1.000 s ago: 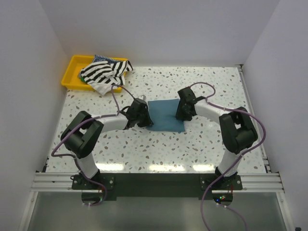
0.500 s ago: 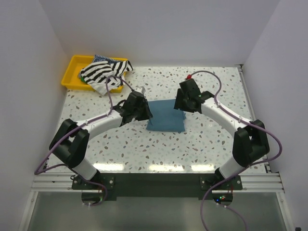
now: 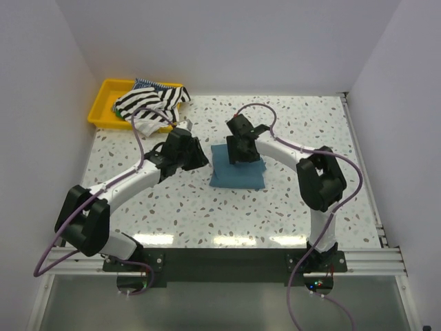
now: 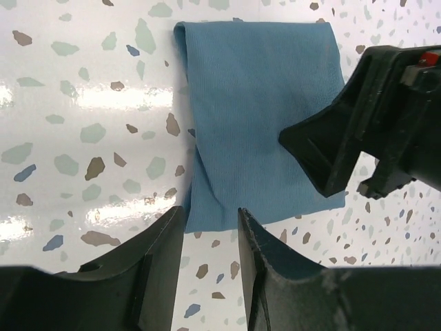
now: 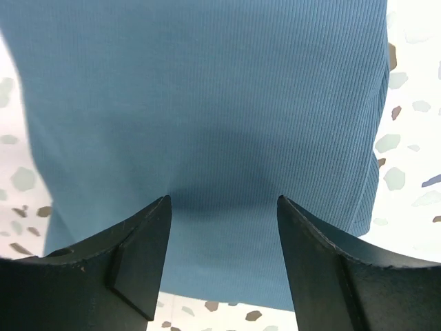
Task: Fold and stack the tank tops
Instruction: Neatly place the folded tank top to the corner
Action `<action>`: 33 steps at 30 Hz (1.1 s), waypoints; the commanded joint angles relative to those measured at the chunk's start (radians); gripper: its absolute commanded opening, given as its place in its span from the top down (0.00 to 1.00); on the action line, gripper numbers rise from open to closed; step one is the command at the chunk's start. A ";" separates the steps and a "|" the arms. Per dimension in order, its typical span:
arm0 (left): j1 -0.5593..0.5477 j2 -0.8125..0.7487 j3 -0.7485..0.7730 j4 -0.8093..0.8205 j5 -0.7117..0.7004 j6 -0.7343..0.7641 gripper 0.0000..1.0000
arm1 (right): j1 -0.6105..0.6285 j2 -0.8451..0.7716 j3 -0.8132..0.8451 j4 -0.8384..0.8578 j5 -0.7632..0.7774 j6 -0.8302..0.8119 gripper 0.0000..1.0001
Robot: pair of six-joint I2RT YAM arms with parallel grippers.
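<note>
Seen from above, the teal-blue tank top [image 3: 238, 172] lies folded on the surface [image 3: 310, 131]. The striped tank top [image 3: 148, 103], perhaps with others beneath, waits unfolded in the yellow tray [image 3: 100, 107]. At the left wrist, the left gripper [image 4: 210, 221] is held apart and empty. At the right wrist, the right gripper [image 5: 224, 207] is spread over the cloth, with nothing clamped.

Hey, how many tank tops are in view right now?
2 for sure: a folded teal-blue tank top at the middle of the table, and a black-and-white striped tank top heaped in the yellow tray. More may lie hidden under that heap.
</note>
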 commanded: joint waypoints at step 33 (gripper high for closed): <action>0.005 -0.231 -0.094 -0.029 0.150 -0.030 0.59 | -0.269 -0.140 -0.368 -0.308 0.209 0.719 0.11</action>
